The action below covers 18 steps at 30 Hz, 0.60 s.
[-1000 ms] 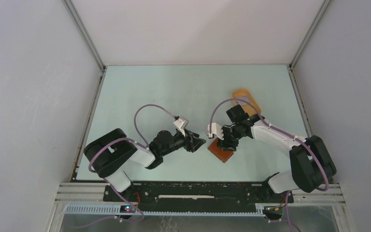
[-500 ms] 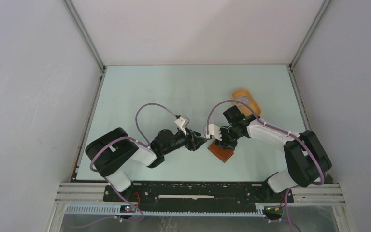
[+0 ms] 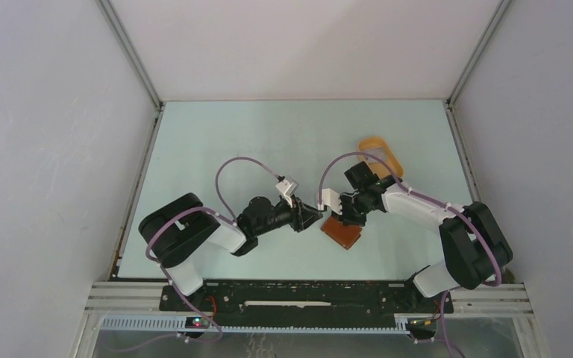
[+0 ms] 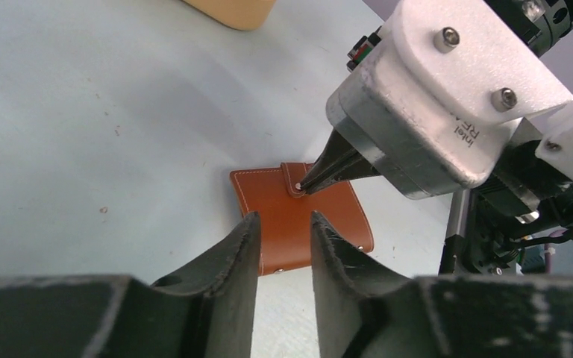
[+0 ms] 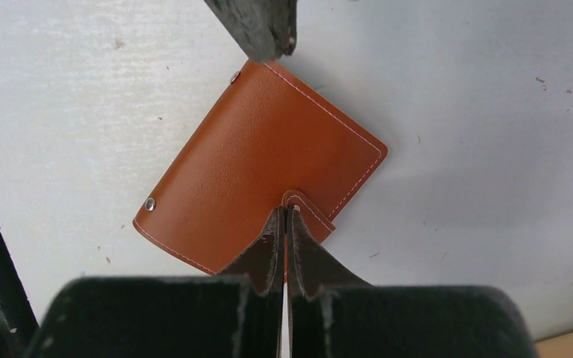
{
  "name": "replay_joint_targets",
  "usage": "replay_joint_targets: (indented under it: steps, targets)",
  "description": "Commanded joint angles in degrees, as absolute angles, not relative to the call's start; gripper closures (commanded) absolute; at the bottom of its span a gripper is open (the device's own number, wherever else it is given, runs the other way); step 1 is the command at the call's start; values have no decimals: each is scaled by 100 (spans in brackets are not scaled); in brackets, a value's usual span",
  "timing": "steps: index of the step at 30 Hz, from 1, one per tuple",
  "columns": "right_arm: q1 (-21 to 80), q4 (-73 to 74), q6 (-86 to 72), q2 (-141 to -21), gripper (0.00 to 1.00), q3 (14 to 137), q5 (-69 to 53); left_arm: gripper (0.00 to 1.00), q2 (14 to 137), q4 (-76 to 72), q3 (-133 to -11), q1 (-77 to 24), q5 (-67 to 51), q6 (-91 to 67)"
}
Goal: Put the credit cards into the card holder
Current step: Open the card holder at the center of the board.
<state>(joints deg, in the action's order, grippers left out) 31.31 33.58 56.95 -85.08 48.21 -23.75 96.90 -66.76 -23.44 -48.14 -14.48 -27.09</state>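
Note:
The card holder (image 3: 343, 233), a closed reddish-brown leather wallet, lies flat on the pale table. My right gripper (image 5: 285, 212) points down at it and is shut on the small snap flap (image 5: 310, 212) at its edge. In the left wrist view the right gripper's tips (image 4: 304, 186) pinch that flap. My left gripper (image 4: 285, 221) hovers low just left of the card holder (image 4: 298, 224), open with a narrow gap and nothing between its fingers. One left fingertip (image 5: 257, 30) shows by the card holder's (image 5: 254, 171) far corner. I cannot make out the credit cards in any view.
An orange-yellow oval tray (image 3: 392, 159) stands behind the right arm, towards the back right; its edge shows in the left wrist view (image 4: 231, 11). The two grippers (image 3: 327, 216) nearly meet over the middle of the table. Grey walls close in three sides.
The right gripper has shut on the card holder's flap. The left gripper has slid right towards the card holder and narrowed its jaws.

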Motion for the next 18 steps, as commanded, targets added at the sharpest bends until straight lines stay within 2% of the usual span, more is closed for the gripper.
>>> replay_joint_targets:
  steps: [1, 9, 18]
  targets:
    - [3173, 3336, 5363, -8384, 100, 5010, -2383, 69, 9896, -6811, -2734, -4834, -1785, -2834]
    - [3085, 3156, 4902, -8250, 100, 5070, -2498, 88, 10185, -6394, -3159, -4907, -2113, -2849]
    - [2868, 2992, 4572, -8054, 100, 5080, -2724, 96, 10431, -5370, -3722, -5035, -2116, -2668]
